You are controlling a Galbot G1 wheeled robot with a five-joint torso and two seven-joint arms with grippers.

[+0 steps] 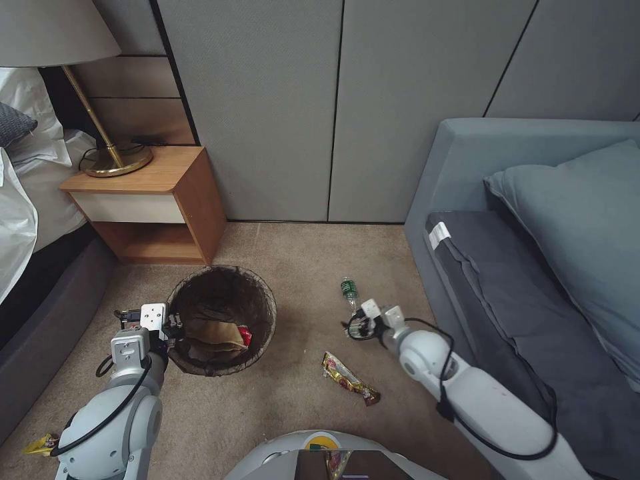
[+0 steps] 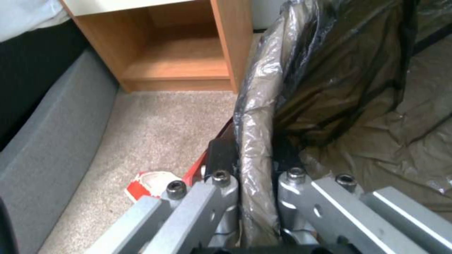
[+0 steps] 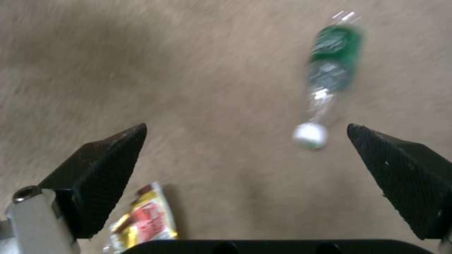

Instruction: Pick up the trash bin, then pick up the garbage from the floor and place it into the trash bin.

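Observation:
The trash bin (image 1: 221,320), lined with a dark bag, stands on the carpet in front of the nightstand. A brown paper bag (image 1: 217,333) and a red wrapper (image 1: 245,335) lie inside it. My left gripper (image 1: 170,327) is shut on the bin's near-left rim; in the left wrist view its jaws (image 2: 254,157) pinch the bag-covered rim (image 2: 256,116). My right gripper (image 1: 369,320) hangs open over the carpet just short of the green-labelled bottle (image 1: 349,291) (image 3: 329,77). A yellow-red snack wrapper (image 1: 350,380) (image 3: 143,218) lies close to it, on the side nearer me. A red-white wrapper (image 2: 150,181) sits on the floor by the bin.
The wooden nightstand (image 1: 153,200) with a brass lamp (image 1: 117,160) stands behind the bin, with a bed (image 1: 27,220) to its left. A grey sofa (image 1: 533,267) borders the right side. A yellow wrapper (image 1: 40,443) lies at the lower left.

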